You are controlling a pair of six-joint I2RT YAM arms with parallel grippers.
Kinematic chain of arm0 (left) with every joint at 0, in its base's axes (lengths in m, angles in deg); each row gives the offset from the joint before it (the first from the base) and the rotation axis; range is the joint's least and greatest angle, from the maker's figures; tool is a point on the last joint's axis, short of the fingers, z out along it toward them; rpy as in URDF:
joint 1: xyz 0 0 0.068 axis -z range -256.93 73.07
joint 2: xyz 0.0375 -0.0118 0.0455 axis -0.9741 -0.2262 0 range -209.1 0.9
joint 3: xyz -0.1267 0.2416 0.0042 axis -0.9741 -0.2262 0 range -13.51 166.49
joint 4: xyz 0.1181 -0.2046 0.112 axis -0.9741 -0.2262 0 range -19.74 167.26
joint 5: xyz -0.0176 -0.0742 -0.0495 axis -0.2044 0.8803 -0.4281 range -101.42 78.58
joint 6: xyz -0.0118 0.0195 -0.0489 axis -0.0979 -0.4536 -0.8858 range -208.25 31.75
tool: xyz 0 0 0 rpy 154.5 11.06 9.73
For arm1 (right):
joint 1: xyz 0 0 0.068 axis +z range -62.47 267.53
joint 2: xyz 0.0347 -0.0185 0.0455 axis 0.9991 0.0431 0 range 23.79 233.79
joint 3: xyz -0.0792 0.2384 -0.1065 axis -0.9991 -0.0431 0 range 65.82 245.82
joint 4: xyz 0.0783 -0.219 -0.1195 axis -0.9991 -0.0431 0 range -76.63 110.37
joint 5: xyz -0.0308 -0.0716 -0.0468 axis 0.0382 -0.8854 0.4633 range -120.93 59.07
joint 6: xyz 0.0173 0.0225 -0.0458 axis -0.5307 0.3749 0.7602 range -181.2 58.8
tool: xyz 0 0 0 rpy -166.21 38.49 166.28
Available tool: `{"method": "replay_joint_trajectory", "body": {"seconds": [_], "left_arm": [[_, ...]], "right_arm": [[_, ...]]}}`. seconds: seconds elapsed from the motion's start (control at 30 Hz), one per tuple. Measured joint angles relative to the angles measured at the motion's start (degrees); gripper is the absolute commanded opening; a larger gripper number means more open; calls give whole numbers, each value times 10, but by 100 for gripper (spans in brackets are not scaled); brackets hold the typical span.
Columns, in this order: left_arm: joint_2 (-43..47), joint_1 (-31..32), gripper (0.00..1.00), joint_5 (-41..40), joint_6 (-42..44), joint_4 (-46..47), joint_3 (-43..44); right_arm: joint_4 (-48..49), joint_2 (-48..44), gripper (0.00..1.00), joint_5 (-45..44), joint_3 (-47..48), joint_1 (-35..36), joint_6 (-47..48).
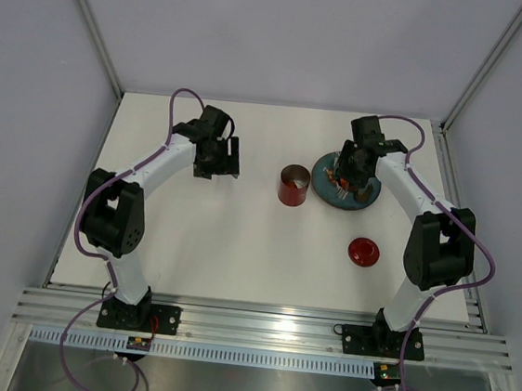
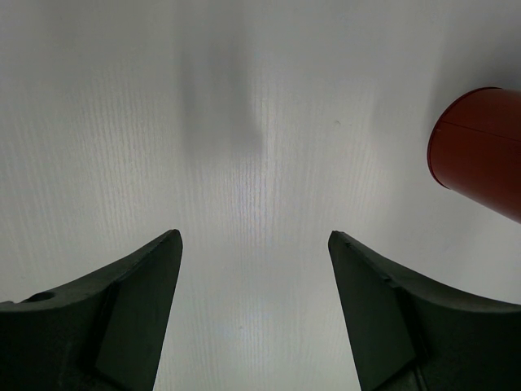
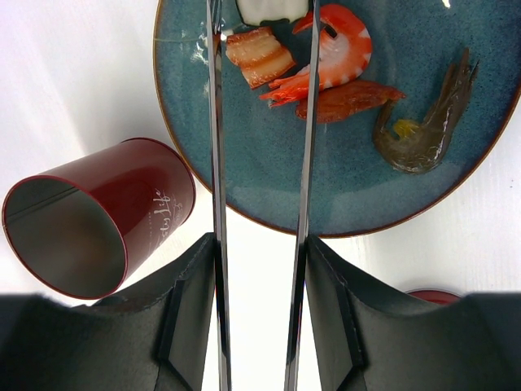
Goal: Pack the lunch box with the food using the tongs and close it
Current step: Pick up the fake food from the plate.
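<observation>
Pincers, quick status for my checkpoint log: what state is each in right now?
Left pincer: open, holding nothing.
Right pincer: closed on the tongs, over the plate.

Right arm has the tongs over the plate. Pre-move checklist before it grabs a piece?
1. right gripper holds tongs: ok, both arms sit between its fingers.
2. food between the tong arms on the plate: ok.
3. tong tips: cannot tell, they run off the top of the wrist view.
4. lunch box open, upright, beside the plate: ok.
5. lid off, on the table, apart from the box: ok.
6. left gripper open and empty: ok.
</observation>
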Motion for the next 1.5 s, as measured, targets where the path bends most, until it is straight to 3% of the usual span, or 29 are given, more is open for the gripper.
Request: {"method": "replay_joint_trajectory", "body": {"seconds": [0.63,0.83,1.3,1.4,1.5], "left_arm": [[0,0,77,0,0,0,0],[0,0,77,0,0,0,0],[0,0,77,0,0,0,0],[0,0,77,0,0,0,0],[0,0,77,0,0,0,0]], "right_arm": [[-3,22,47,0,12,0,7],[-7,22,53,0,12,0,9],[-20,22,52,1,12,0,16],[-23,22,51,1,12,0,17],[-24,22,42,2,12,0,19]]}}
